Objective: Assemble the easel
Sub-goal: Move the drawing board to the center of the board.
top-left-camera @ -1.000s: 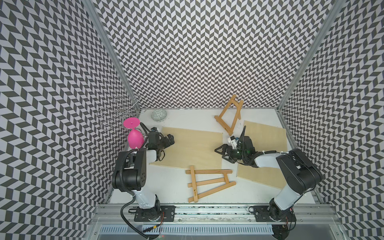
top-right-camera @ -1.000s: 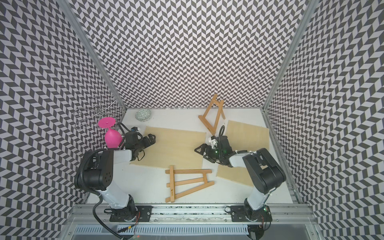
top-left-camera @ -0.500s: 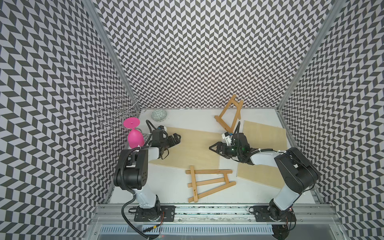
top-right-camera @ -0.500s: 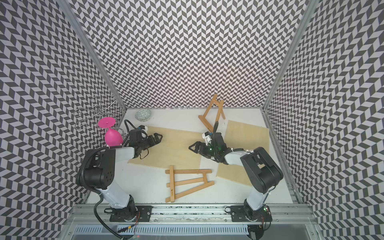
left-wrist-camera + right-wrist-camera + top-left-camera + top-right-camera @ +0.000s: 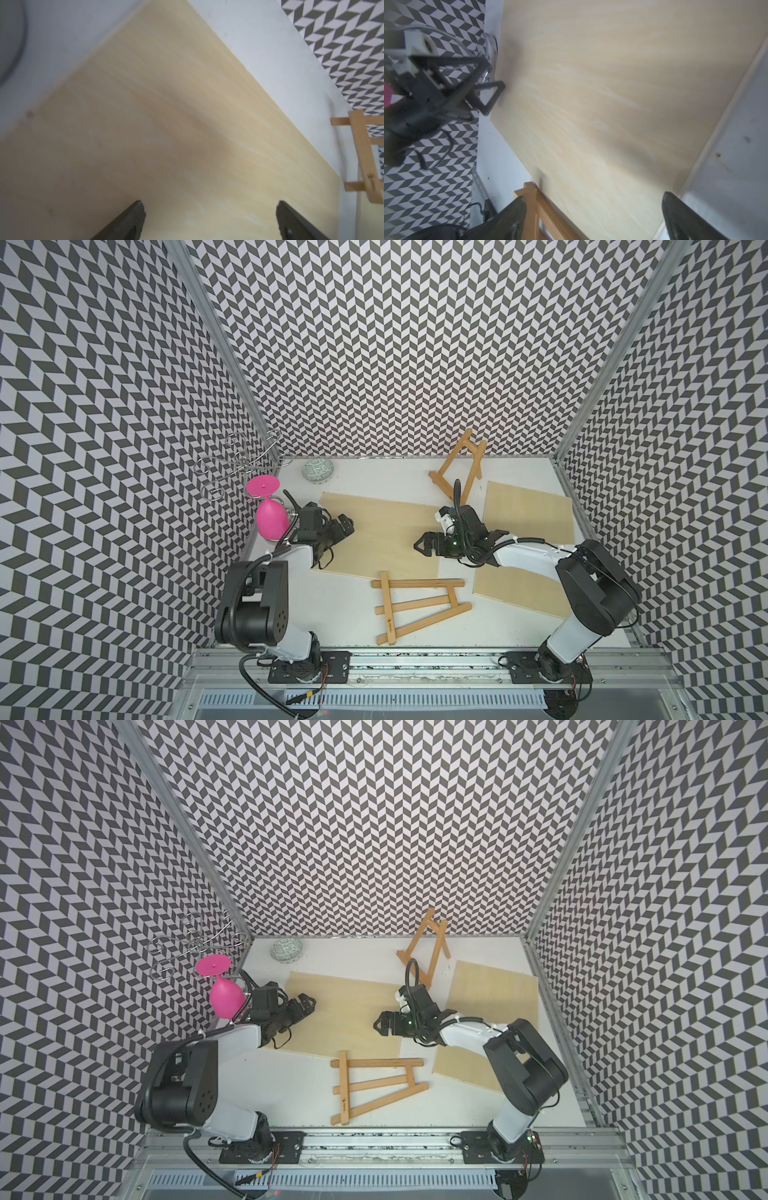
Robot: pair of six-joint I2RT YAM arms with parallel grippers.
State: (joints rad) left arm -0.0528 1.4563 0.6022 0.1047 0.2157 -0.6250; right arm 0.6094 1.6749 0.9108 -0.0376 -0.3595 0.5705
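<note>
The easel is in pieces on the white tabletop. One light wooden easel frame lies flat near the front edge, about midway between the two arm bases, with its slats splayed and nothing touching it. A second wooden easel frame stands tilted at the back, close to the chevron-patterned rear wall. Between them a large pale plywood board lies flat in the middle of the table, its front edge just beside the flat frame. A second pale plywood board lies to its right, partly under the right arm.

Off to the left, an upside-down pink plastic wine glass hangs from a silver wire rack, close behind the left arm's wrist. A small green-patterned bowl sits in the back left corner, well apart from both frames.

The left gripper is over the left end of the large board, its jaws spread wide. Its wrist view shows only bare board between the fingers. The right gripper faces it from the board's right end, just as wide and empty. Whether either gripper touches the board I cannot tell.
</note>
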